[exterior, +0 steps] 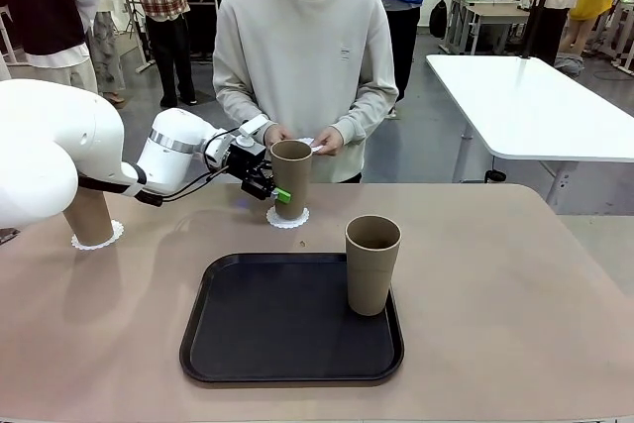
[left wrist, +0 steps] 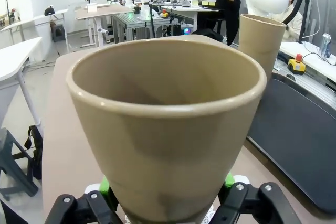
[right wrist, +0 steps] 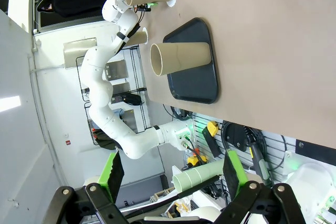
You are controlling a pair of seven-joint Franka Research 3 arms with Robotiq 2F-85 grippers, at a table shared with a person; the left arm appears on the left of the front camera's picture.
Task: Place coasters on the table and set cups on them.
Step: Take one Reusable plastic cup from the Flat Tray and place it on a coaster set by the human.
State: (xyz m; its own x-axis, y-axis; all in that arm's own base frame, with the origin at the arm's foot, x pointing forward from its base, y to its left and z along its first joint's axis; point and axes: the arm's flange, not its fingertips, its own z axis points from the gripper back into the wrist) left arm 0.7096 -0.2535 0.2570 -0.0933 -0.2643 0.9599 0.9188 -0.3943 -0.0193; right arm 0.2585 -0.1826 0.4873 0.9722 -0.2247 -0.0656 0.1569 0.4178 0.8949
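Note:
A tan cup (exterior: pixel 290 175) stands upright on a white lacy coaster (exterior: pixel 287 218) at the far middle of the table (exterior: pixel 495 274). My left gripper (exterior: pixel 276 191) straddles its lower half. In the left wrist view that cup (left wrist: pixel 168 124) sits between the green pads (left wrist: pixel 104 184), and I cannot tell whether they still press on it. A second cup (exterior: pixel 90 215) stands on a coaster (exterior: pixel 98 237) at the far left, partly behind my left arm. The third cup (exterior: pixel 372 264) stands on the black tray (exterior: pixel 277 329). My right gripper (right wrist: pixel 174 169) hangs open with nothing between its fingers.
The person stands at the far edge and holds a small white coaster (exterior: pixel 315 147) in both hands just behind the middle cup. The tray (right wrist: pixel 197 74) lies at the near middle of the table. A white table (exterior: pixel 535 106) stands at the back right.

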